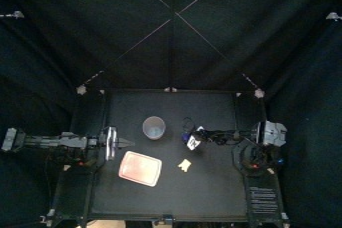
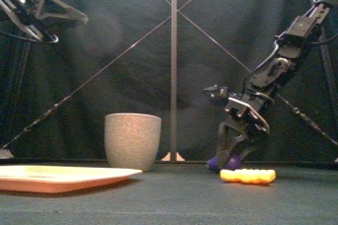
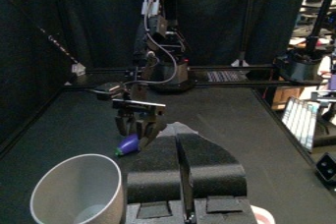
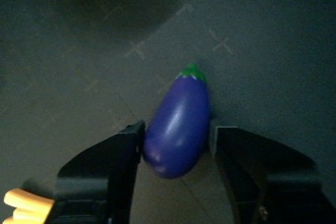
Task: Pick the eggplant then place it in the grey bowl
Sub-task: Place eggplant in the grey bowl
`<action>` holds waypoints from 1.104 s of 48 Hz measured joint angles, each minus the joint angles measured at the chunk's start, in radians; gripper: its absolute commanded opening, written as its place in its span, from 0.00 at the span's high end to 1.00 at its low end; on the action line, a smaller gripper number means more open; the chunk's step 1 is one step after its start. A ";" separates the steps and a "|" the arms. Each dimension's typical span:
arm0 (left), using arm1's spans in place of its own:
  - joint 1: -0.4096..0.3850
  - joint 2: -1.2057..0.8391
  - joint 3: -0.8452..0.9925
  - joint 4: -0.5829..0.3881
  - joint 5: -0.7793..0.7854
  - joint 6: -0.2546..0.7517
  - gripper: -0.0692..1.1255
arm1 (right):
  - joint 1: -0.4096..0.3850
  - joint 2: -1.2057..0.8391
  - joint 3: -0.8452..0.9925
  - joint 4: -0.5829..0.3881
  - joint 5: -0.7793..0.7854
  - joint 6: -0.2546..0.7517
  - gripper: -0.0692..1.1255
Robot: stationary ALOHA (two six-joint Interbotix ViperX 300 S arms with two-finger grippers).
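A purple eggplant (image 4: pixel 180 135) with a green cap lies on the black table, right of centre. My right gripper (image 4: pixel 179 130) reaches down over it, shut on the eggplant with one jaw against each side. In the front view the eggplant (image 2: pixel 224 163) sits at table level under the right gripper (image 2: pixel 232 156). The tall grey speckled cup (image 1: pixel 155 127) stands upright to the left of the right gripper (image 1: pixel 197 140), apart from it. My left gripper (image 3: pixel 184 159) rests shut at the table's left side, holding nothing, with the cup (image 3: pixel 79 194) close beside it.
A flat pink tray (image 1: pixel 143 167) lies near the front, left of centre. A small yellow toy (image 1: pixel 182 162) lies to the right of the tray and in front of the eggplant, close to the right gripper's jaws (image 2: pixel 248 177).
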 measured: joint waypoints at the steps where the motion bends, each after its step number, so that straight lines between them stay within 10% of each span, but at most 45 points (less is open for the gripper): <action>1: 0.000 0.000 0.000 0.000 0.000 0.000 0.97 | 0.000 0.000 0.000 0.000 0.002 0.000 0.48; 37: 0.000 0.000 0.000 0.002 0.000 0.000 0.97 | 0.009 -0.044 -0.457 -0.129 0.129 -0.014 0.57; 53: 0.002 0.000 0.006 0.002 0.000 0.000 0.97 | 0.017 0.126 -0.611 -0.199 0.132 -0.008 0.34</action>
